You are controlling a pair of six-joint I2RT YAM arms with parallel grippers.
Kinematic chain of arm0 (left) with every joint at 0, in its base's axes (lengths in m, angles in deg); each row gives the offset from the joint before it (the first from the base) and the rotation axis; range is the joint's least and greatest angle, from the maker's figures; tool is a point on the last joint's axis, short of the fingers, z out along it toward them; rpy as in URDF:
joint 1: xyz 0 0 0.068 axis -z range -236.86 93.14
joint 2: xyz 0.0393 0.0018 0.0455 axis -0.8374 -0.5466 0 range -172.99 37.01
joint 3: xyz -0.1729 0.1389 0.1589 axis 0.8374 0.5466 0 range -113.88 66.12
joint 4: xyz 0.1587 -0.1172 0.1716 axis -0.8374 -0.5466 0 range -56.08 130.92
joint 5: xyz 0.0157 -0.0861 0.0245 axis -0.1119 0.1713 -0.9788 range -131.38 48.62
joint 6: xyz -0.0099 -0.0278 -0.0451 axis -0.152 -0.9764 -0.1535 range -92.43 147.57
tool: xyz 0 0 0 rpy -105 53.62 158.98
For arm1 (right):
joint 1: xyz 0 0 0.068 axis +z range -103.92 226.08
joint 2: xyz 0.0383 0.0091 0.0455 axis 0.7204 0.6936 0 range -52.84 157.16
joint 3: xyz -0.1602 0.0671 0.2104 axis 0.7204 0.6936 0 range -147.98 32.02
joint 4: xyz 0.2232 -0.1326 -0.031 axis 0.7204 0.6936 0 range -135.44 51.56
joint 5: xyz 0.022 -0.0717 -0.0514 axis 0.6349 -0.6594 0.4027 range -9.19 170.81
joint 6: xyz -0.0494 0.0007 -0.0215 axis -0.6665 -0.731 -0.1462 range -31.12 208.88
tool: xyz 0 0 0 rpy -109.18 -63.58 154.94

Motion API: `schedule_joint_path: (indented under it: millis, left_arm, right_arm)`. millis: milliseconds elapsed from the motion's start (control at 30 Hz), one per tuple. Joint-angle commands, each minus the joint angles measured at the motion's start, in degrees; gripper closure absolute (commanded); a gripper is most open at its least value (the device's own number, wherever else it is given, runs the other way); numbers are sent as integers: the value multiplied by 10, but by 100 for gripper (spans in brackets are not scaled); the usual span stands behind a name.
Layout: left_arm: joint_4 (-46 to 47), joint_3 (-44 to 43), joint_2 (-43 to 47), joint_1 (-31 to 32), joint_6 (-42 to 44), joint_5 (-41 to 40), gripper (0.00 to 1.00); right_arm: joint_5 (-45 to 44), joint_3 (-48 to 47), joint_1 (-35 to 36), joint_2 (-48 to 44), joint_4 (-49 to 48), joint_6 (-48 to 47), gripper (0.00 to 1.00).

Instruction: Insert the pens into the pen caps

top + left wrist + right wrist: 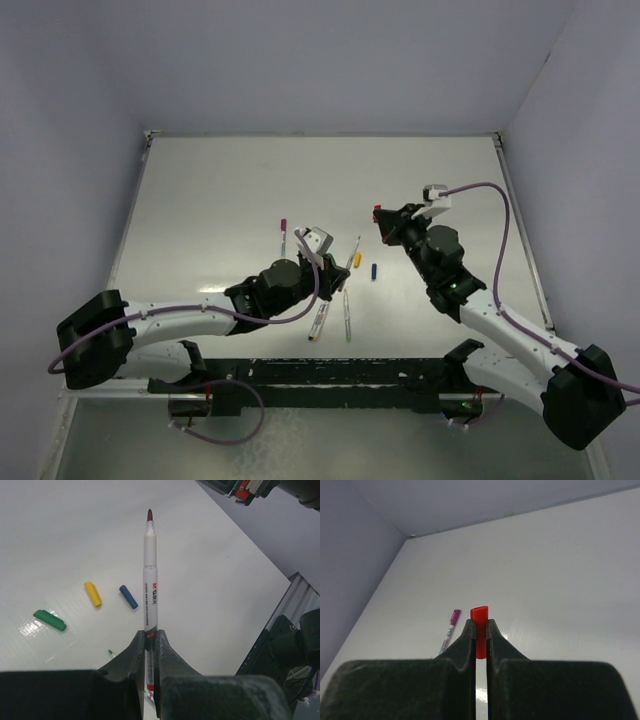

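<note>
Red cap [479,613] in right tool [479,623] (left tool [151,636]: seemingly red-tipped pen [150,580]).

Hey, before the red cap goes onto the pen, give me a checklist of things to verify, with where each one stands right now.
1. The pen clamped in the left jaws, tip free: ok.
2. The red cap clamped in the right jaws: ok.
3. Cap colour matches the tip: ok, it looks dark red.
4. Cap's open end faces the tip: cannot tell.
5. Tip lined up with the cap: not ok, the cap sits off to one side.
</note>
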Motion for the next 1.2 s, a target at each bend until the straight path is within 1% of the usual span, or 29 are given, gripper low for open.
schedule_joint_path:
  millis: [0,233,467,600,833,1167]
  left_arm:
    - [77,-10,-8,-4,-10,4,100]
    - [86,-13,-10,-5,-9,-15,100]
    - [98,-24,-22,-6,-6,-18,100]
    - [96,-30,-30,-7,-5,-20,100]
    - [97,-36,-46,-8,-7,-18,100]
    - [95,-40,-44,-9,3,-27,100]
  right_arm:
    - [38,6,-1,0,-136,26,100]
    - [59,23,0,-5,-175,67,100]
    - [83,54,0,14,-239,109,100]
    - [87,62,-1,20,-260,124,100]
    - [90,68,0,22,-271,134,100]
    - [90,79,0,19,-273,138,100]
